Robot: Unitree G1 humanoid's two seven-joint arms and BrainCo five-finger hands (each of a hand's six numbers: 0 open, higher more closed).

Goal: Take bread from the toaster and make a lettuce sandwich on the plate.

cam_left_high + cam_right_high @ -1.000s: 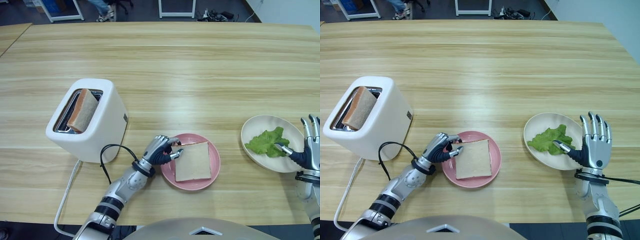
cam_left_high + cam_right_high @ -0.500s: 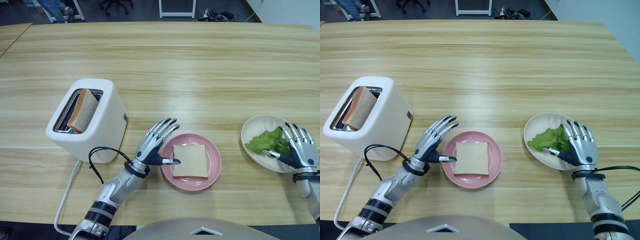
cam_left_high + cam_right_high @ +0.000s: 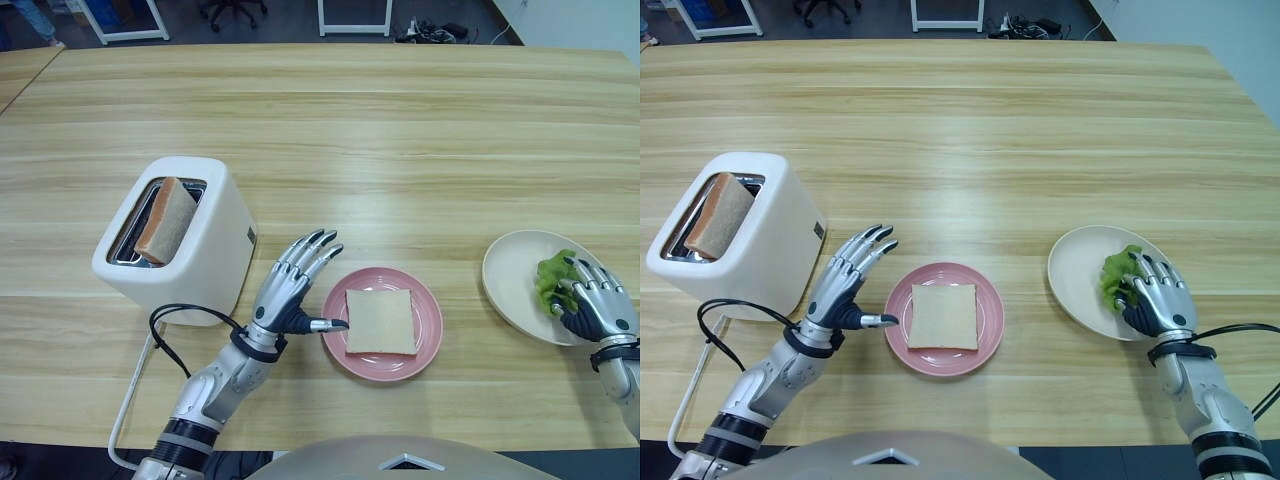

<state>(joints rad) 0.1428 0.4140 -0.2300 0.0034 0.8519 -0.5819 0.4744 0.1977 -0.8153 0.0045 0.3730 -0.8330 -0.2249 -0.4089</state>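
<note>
A wide wooden table [image 3: 400, 140] carries everything. On its left stands a white toaster [image 3: 200, 270], and one slice of bread [image 3: 165, 218] pokes up out of the slot, leaning a little. A white cord [image 3: 128, 395] trails from the toaster's near side toward the near edge of the table.

Right of the toaster, near the middle, sits a pink plate [image 3: 430, 320]. A second slice, the bread on the plate [image 3: 380, 322], lies flat in its centre with nothing on top.

The left hand [image 3: 290, 290] hovers between the toaster and the pink plate, just left of the plate's rim. Its fingers [image 3: 315, 248] are spread and stretched out toward the far side, and they hold nothing. The thumb sticks out sideways to the right, with its tip at the plate's left edge; I cannot tell whether it touches.

Over on the right is a cream plate [image 3: 510, 280], well apart from the pink one. The right hand [image 3: 1160, 305] is over that plate's near right part, its fingers [image 3: 1152, 270] curled in and closed around the lettuce [image 3: 1115, 275]. The green leaf is bunched up in the grasp and sticks out on the hand's left and far sides, above the plate. The rest of the cream plate is bare.
</note>
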